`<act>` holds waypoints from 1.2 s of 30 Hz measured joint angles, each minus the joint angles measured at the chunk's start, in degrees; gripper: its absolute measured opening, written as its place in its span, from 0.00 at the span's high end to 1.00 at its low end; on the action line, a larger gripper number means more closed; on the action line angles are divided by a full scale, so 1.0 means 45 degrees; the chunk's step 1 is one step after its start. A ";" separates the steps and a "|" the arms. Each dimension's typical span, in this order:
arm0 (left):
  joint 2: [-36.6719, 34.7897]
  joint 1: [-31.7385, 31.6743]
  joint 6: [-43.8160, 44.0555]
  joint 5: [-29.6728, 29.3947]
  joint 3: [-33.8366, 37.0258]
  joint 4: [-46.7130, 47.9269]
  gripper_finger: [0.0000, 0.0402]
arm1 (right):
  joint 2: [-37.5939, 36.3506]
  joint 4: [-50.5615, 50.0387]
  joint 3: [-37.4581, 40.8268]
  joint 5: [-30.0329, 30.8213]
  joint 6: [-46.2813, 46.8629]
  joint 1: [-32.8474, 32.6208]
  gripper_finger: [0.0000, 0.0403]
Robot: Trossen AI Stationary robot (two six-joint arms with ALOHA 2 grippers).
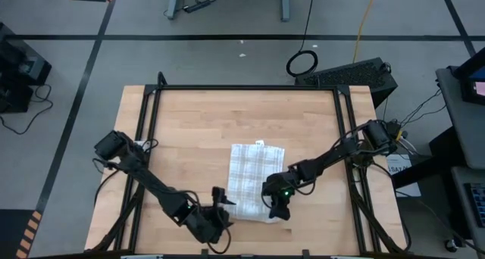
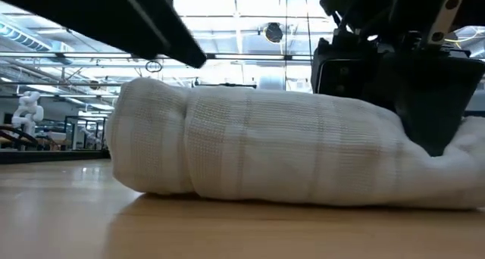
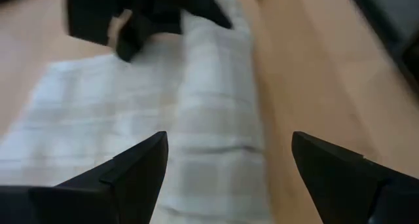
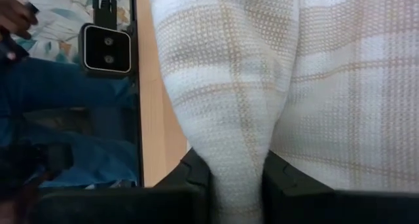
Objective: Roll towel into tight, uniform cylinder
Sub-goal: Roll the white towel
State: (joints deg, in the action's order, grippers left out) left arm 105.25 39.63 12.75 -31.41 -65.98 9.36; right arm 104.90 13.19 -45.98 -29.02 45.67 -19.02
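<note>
The white checked towel lies on the wooden table, its far part flat and its near part rolled into a thick cylinder that rests on the tabletop. My right gripper is at the roll's right end, shut on the cloth. My left gripper is at the roll's left end, open. Its two fingers stand on either side of the roll, apart from it. In the left wrist view the right gripper shows at the roll's other end. My right gripper pinches a raised fold of the towel between its two fingers, at the right end of the roll. The fingers slant down from the table's far right. The cloth bulges up out of the jaws, and the roll lies on the table below them.
Black frame rails run along the table's left and right sides. Bare wood lies to the left of the towel and beyond it. A small camera stands at the near edge, and a person in blue trousers is behind it.
</note>
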 joint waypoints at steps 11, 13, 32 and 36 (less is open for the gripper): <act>0.0959 -0.0588 -0.0963 0.0279 -0.0015 -0.0941 0.18 | 0.0002 0.0066 0.0000 -0.0958 -0.0216 0.0830 0.88; 0.1140 -0.0615 -0.0960 0.0309 -0.0013 -0.0756 0.18 | 0.0005 0.0081 0.0000 -0.0978 -0.0265 0.0949 0.88; 0.1895 -0.1494 -0.0566 0.1136 -0.0021 -0.0811 0.18 | 0.0010 0.0127 -0.0005 -0.1502 -0.0771 0.1072 0.88; 0.1934 -0.1836 0.0550 0.1563 -0.0029 -0.0656 0.22 | 0.0010 0.0068 -0.0005 -0.1519 -0.0923 0.1072 0.88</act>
State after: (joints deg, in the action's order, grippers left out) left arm 113.95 31.37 15.23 -24.37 -66.11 6.41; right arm 104.95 13.50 -46.00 -35.86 41.52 -14.20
